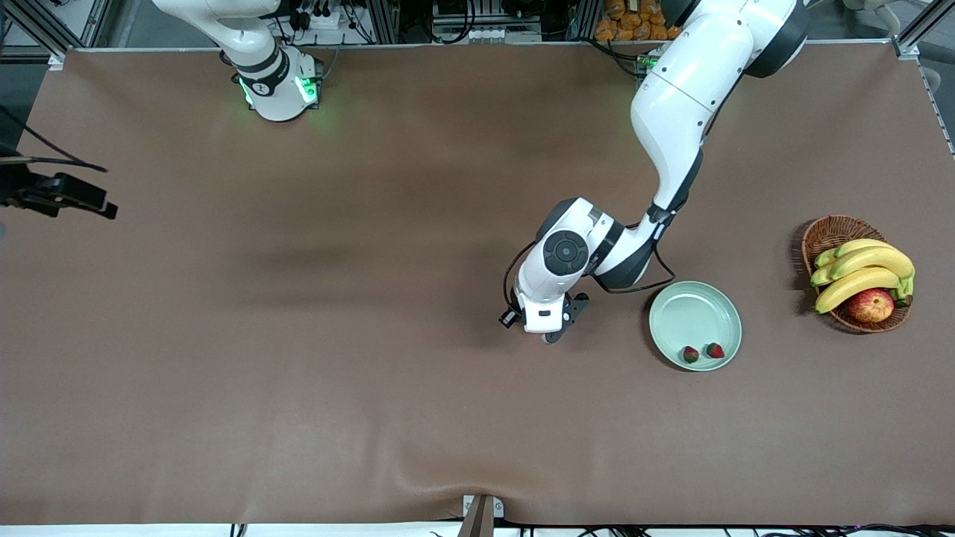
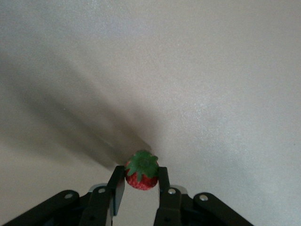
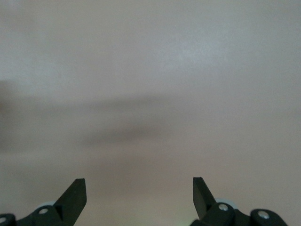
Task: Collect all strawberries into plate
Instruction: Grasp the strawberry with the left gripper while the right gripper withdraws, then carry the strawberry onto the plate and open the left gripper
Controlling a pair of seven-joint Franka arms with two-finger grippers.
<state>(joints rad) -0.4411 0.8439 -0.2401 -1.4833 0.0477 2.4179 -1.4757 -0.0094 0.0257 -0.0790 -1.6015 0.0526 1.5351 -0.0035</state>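
Pinching strawberry [image 2: 141, 171] between left gripper [image 2: 140, 181] jaws (leafy top up), tabletop below.

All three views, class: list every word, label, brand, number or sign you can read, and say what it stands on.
No readable text in any view.
White left arm: small dark mark on its joint, too small to read.
Round pale mint-green plate, brown woven wicker basket, brown table cover: no markings.
Wrist views: plain surface, gripper fingers, one small red strawberry; no lettering.
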